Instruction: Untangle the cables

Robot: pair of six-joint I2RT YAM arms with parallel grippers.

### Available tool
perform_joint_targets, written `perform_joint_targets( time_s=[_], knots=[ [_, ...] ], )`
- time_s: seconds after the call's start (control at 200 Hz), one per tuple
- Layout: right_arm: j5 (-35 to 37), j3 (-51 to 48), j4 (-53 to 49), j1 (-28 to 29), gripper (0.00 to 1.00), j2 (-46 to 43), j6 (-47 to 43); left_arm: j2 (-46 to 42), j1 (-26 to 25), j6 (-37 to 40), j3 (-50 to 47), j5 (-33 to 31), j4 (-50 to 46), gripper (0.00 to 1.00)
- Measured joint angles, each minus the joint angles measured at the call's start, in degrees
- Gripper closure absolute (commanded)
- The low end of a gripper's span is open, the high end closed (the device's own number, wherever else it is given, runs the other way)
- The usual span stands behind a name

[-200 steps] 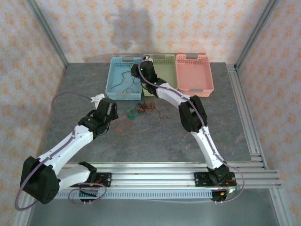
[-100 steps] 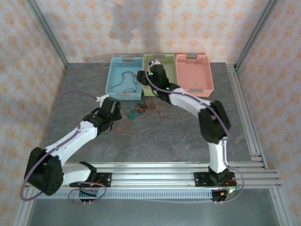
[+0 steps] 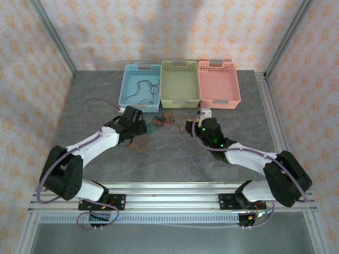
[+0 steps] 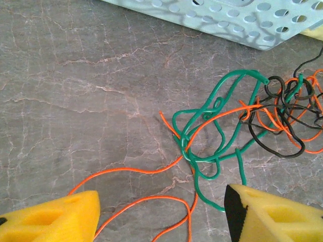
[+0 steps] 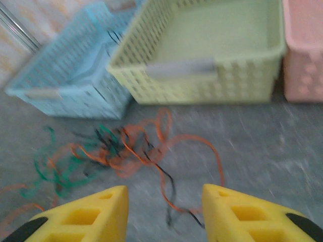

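Left wrist view: the left fingers (image 4: 48, 219) stand apart and hold nothing. Orange loops of the cables (image 4: 189, 151) lie on the counter (image 4: 75, 101) between them, the green, orange and black tangle sits just ahead, the blue basket (image 4: 242, 20) wall is beyond, and bare counter lies to their left. The right fingers (image 5: 86, 217) are apart and empty, with the tangle ahead to their left, then the yellow-green basket (image 5: 202, 75) and pink basket (image 5: 303, 60) closing the far side.
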Motion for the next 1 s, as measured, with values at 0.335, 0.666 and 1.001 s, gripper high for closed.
perform_joint_targets(
  time_s=[0.335, 0.666, 1.001],
  knots=[
    [-0.8, -4.0, 9.7, 0.0, 0.62, 1.7, 1.2, 10.7, -0.6, 4.2, 5.2, -2.9, 2.9, 0.37],
    [-0.7, -5.2, 12.2, 0.0, 0.63, 0.4, 1.3, 18.5, -2.7, 6.8, 11.4, -5.0, 4.5, 0.70],
    [-1.2, -5.3, 13.7, 0.0, 0.64, 0.5, 1.4, 11.7, -6.7, 9.3, 10.8, -8.0, 4.3, 1.00]
  ],
)
